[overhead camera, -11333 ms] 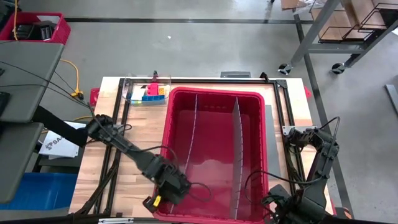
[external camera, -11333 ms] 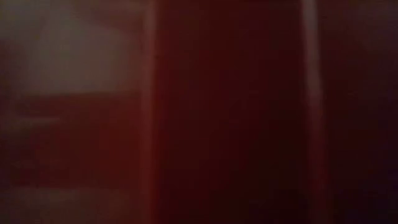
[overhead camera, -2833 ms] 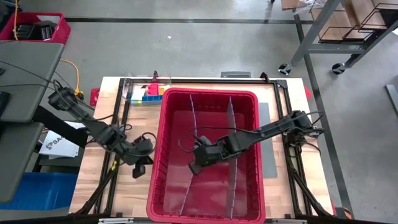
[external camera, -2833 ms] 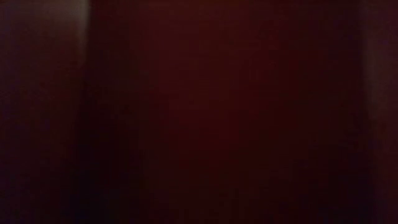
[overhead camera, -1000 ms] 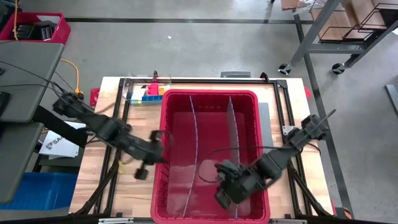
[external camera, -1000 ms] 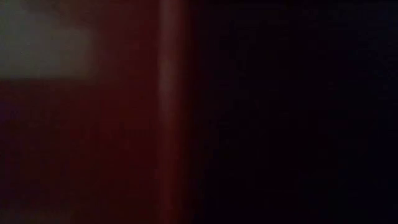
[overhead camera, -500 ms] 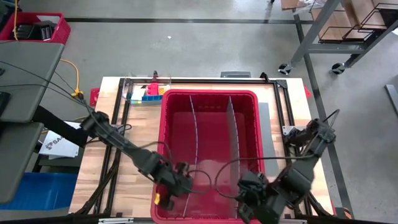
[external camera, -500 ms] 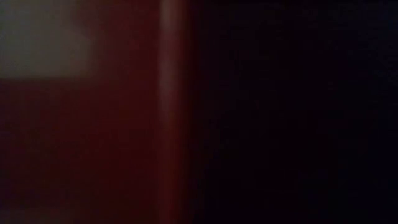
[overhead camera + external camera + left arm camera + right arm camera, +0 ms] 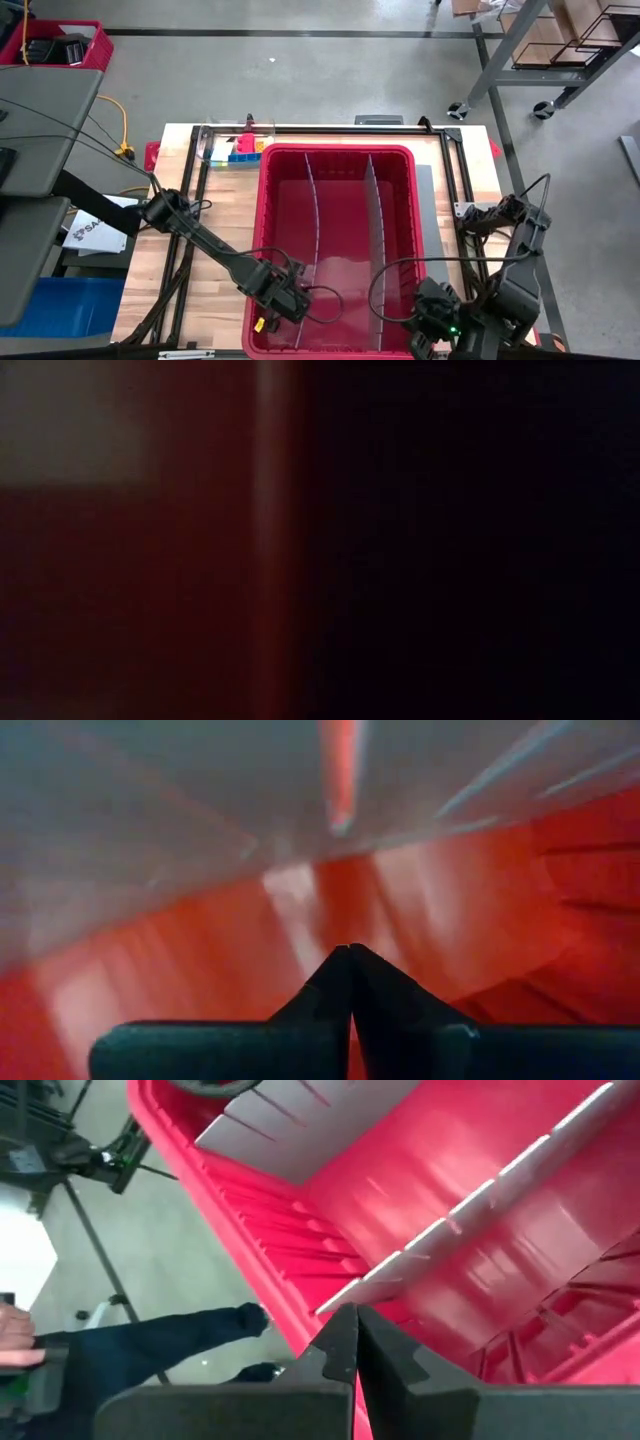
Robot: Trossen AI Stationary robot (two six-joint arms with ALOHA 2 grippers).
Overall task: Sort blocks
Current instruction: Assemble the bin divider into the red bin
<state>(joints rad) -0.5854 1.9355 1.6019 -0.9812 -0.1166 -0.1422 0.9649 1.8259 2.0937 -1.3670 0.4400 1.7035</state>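
Coloured blocks [image 9: 243,149] far table edge | left gripper [image 9: 272,318] well apart, closed

The blocks [image 9: 242,151] are seen clustered at the table's far edge. Blue, red and yellow can be made out.

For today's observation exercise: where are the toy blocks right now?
In the high view, the blocks sit in a small cluster at the table's far edge, just outside the far left corner of the red bin, well away from both grippers.

Blocks [image 9: 243,150] behind bin [image 9: 335,155]; dividers [image 9: 374,215] stand inside bin.
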